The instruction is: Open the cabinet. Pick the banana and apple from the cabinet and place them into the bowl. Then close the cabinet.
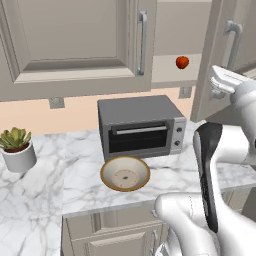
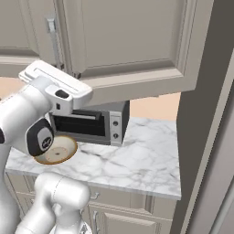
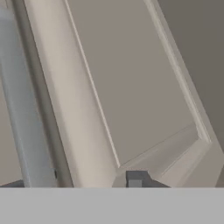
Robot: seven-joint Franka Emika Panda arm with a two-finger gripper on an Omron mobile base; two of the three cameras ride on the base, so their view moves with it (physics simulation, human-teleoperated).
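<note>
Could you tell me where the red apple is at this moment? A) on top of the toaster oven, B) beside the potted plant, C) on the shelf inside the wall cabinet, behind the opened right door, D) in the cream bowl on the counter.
C: in the left base view the apple sits on the cabinet shelf, in the gap beside the opened door, and the bowl holds nothing.

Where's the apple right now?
In the left base view the apple sits on the shelf inside the cabinet, between its closed left door and open right door, above the toaster oven.
</note>
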